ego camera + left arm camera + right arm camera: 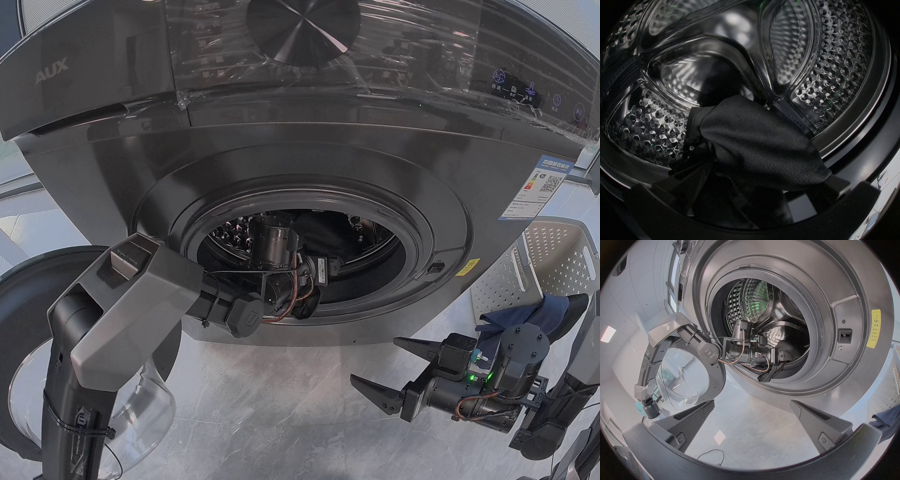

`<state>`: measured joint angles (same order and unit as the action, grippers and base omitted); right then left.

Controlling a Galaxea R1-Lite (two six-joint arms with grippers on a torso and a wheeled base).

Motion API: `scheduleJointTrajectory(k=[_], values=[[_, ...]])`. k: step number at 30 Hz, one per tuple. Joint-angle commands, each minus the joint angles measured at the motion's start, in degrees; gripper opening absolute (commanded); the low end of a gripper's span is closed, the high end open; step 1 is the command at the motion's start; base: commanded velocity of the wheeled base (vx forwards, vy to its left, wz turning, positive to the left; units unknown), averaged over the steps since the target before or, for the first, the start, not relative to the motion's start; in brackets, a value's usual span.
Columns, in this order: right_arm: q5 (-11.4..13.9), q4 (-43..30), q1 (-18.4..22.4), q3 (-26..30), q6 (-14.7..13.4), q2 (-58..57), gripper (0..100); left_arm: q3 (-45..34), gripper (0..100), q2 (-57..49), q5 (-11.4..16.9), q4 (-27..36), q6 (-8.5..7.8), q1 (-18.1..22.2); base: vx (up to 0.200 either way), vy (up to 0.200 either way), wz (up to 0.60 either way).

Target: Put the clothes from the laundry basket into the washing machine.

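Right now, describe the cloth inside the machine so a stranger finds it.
Start at the grey washing machine, door open. Inside its steel drum, near the opening, one cloth is draped. It is black fine mesh, unlike the blue cloth in the white basket.

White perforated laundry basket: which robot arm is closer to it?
Right. The right gripper hangs open near the white perforated laundry basket; the left gripper is farther off, inside the grey washing machine's drum.

Black mesh garment (762,143) bunched inside washing machine (300,156) drum; navy garment (544,315) at white laundry basket (562,256).
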<state>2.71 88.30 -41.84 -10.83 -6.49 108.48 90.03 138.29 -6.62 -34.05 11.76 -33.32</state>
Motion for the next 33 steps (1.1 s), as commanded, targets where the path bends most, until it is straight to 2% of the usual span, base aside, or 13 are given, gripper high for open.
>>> scheduleJointTrajectory(k=[1, 8, 11, 12, 13, 15, 19, 22, 31, 32, 33], values=[[0.0, 0.0, -0.1, 0.0, 0.0, -0.1, 100, 0.9, 0, 1.1, -0.1, 0.6, -0.87, 0.3, 0.0, 0.0, 0.0], [0.0, 0.1, -0.1, -0.1, 0.0, -0.1, 100, 6.4, 0, 3.8, -0.2, -0.8, -0.34, 0.2, 0.0, 0.0, 0.0], [0.0, 0.1, -0.1, -0.2, 0.0, 0.0, 100, 11.2, 0, 4.9, -1.2, -2.8, 1.95, 0.3, 0.0, 0.0, 0.0], [0.0, 0.1, -0.1, -0.2, 0.0, 0.0, 100, 11.2, 0, 4.9, -1.2, -2.8, 1.95, 0.3, 0.0, 0.0, 0.0], [0.0, 0.1, -0.1, -0.3, 0.0, 0.0, 100, 14.5, 0, 5.9, -2.3, -4.2, 3.7, 0.3, 0.0, 0.0, 0.0], [0.0, 0.1, -0.1, -0.4, 0.0, 0.1, 100, 18.0, 0, 7.3, -3.0, -5.4, 4.41, 0.4, 0.0, 0.0, 0.0], [0.0, 0.1, -0.2, -0.4, -0.1, 0.2, 100, 24.5, 0, 11.3, -4.9, -7.8, 4.41, 1.1, 0.0, 0.0, 0.0], [0.0, 0.1, -0.2, -0.4, -0.1, 0.1, 100, 24.6, 0, 13.2, -5.9, -9.2, 4.23, 1.2, 0.0, 0.0, 0.0], [0.0, 0.0, -0.1, -0.4, -0.1, 0.1, 100, 24.6, 0, 12.8, -6.1, -10.6, 4.14, 1.9, 0.0, 0.0, 0.0], [0.0, 0.1, -0.1, -0.4, -0.1, 0.1, 100, 24.6, 100, 12.8, -6.1, -10.7, 4.06, 1.9, 0.0, 0.0, 0.0], [0.0, 0.1, -0.1, -0.4, -0.1, 0.1, 100, 24.6, 100, 12.8, -6.1, -10.7, 4.06, 1.9, 0.0, 0.0, 0.0]])
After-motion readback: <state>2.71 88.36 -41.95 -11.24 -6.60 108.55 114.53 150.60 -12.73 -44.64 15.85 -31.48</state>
